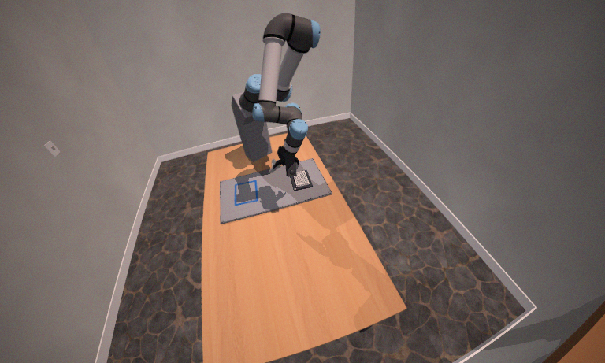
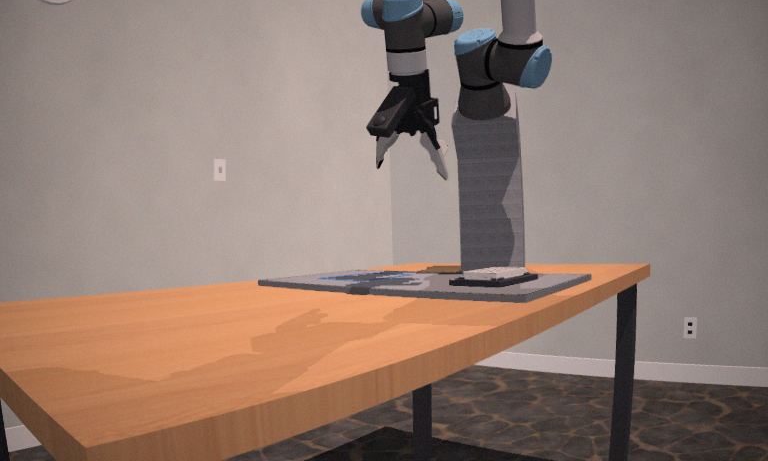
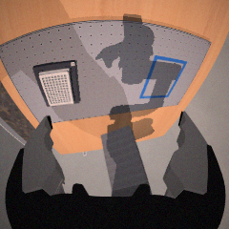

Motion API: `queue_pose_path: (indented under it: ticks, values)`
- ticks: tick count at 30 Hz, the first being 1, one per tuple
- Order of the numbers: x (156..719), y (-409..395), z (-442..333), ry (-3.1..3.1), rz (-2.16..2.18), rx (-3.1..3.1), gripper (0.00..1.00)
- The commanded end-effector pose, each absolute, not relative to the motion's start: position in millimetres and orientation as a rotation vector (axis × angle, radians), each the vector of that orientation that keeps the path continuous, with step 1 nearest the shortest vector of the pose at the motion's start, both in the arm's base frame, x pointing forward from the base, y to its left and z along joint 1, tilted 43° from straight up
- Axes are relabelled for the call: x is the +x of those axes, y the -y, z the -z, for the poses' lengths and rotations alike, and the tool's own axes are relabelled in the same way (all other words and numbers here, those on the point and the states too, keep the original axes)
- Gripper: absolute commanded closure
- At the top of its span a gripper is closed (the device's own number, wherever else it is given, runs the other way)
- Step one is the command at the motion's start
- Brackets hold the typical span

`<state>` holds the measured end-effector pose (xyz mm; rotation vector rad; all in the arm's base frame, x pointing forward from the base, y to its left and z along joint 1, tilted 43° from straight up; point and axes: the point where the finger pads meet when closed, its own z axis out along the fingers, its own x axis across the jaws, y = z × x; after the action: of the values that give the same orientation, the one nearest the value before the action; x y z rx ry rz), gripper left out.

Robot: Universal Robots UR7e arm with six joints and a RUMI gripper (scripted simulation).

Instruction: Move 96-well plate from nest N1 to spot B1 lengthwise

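The wooden table [image 1: 276, 270] carries, at its far end, a grey perforated board [image 1: 276, 198] lying flat and the arm's grey pedestal [image 1: 254, 136] standing just behind it.

Open air surrounds the 96-well plate [image 1: 301, 178]; only the pedestal [image 1: 252, 131] stands behind it.
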<state>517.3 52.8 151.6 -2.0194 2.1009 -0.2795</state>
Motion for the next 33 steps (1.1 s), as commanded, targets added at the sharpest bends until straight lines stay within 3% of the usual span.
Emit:
queue_pose_path:
  ticks: [1, 33]
  values:
    - [526, -59, -140, -2.094, 0.294, -2.003, 0.0]
    - [550, -132, -55, -1.98, 0.382, -1.791, 0.0]
